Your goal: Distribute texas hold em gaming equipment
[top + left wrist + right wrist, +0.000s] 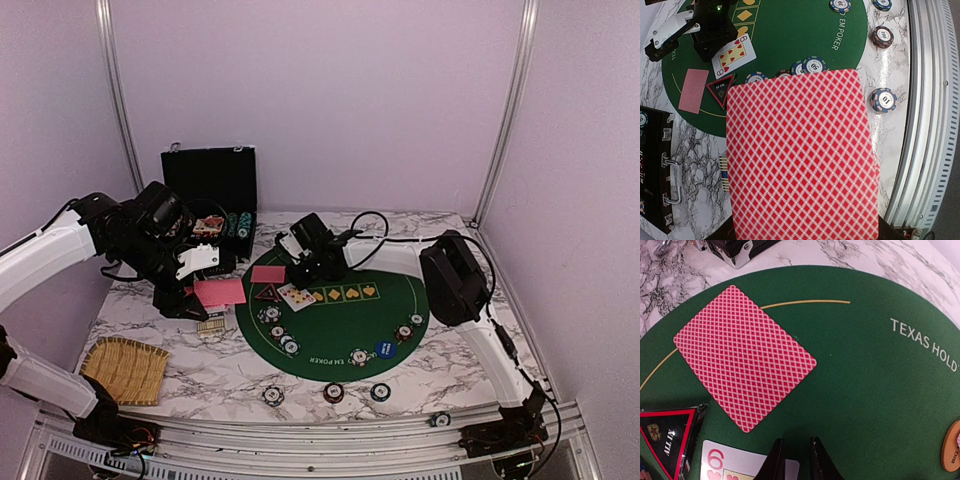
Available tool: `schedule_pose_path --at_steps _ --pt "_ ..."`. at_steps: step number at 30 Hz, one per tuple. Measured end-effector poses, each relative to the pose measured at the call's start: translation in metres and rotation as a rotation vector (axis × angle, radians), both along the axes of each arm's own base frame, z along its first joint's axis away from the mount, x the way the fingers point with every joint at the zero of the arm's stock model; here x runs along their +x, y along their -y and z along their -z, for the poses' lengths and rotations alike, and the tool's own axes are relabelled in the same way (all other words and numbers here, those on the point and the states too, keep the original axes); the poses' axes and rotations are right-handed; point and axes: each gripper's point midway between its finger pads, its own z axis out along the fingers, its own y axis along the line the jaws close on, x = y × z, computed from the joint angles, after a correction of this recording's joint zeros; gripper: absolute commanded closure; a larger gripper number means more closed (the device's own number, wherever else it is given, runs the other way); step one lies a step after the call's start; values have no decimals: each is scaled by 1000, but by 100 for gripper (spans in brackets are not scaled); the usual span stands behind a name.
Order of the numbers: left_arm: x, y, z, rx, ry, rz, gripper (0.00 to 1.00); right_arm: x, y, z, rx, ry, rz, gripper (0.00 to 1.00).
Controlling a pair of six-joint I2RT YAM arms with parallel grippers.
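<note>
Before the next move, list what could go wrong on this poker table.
1. The left jaws hold a deck of red-backed cards over the marble; it could drop short of the green felt.
2. The right jaws sit nearly closed just above the six of hearts, beside the triangular button, and could nudge either.

Left arm: white-sleeved, reaching in from the left side, wrist bent down.
Left gripper (pixel 205 280): clamped on a deck of red-backed cards.
Right arm: folded inward toward table centre.
Right gripper (pixel 794 460): dark fingers nearly together, low over the felt.
</note>
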Motion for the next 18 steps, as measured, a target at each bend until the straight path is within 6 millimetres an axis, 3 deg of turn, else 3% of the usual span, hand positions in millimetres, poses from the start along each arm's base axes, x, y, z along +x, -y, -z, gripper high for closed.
schedule_pose_path --at_steps 6,18 --pt "0 0 1 2 -6 1 100 -23 8 0 -11 -9 -32 89" --pt "0 1 2 -3 -15 0 100 -101 34 1 -47 -106 -115 92"
